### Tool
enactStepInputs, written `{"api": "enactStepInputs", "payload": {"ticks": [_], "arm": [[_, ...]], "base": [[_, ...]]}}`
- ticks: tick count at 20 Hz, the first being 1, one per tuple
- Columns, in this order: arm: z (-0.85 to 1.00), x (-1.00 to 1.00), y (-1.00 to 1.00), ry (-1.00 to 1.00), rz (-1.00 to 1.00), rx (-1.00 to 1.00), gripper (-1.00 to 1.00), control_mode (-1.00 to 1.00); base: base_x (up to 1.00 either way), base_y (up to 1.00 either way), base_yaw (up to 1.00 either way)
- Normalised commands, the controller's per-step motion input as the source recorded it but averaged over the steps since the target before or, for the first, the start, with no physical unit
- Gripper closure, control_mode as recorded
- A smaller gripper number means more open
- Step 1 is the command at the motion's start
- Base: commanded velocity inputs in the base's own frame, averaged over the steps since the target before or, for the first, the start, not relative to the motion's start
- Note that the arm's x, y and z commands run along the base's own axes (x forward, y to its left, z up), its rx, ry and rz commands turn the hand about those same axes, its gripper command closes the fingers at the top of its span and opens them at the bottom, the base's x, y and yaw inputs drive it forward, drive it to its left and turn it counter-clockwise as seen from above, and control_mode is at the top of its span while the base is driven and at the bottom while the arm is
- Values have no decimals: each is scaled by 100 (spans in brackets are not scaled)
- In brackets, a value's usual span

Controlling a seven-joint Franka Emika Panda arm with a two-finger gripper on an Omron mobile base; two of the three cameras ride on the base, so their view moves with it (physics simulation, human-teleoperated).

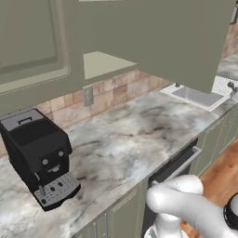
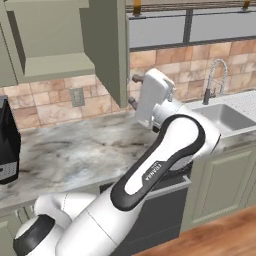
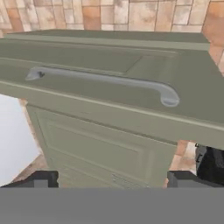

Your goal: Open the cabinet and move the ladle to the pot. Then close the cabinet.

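Cabinet (image 2: 107, 47) door ajar; "FRANKA" lettering on white arm (image 2: 155, 172).

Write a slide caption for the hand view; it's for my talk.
Open gripper faces the silver bar handle of the sage-green cabinet door, brick backsplash behind.

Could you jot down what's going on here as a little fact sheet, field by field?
Setting: simulated kitchen, marble counter
Cabinet: upper door swung open
Cabinet shelf: what shows of it is bare; no ladle or pot seen
Handle: silver bar, just ahead of the gripper
Gripper: open, holding nothing
Coffee machine: black, on the counter
Sink: with faucet, farther along the counter
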Motion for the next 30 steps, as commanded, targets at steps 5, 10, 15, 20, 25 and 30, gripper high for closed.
{"api": "enactStepInputs", "payload": {"ticks": [5,10,15,20,25,30], "arm": [[0,41,-7,-7,29,0,-100,-100],[0,20,5,-10,15,-4,-100,-100],[-1,14,6,-10,0,-2,-100,-100],[-11,8,20,-8,0,0,-100,-100],[-16,4,35,-7,0,1,-100,-100],[0,8,-12,9,0,29,-100,-100]], "base": [[0,0,0],[0,0,0],[0,0,0],[0,0,0],[0,0,0],[0,0,0]]}}
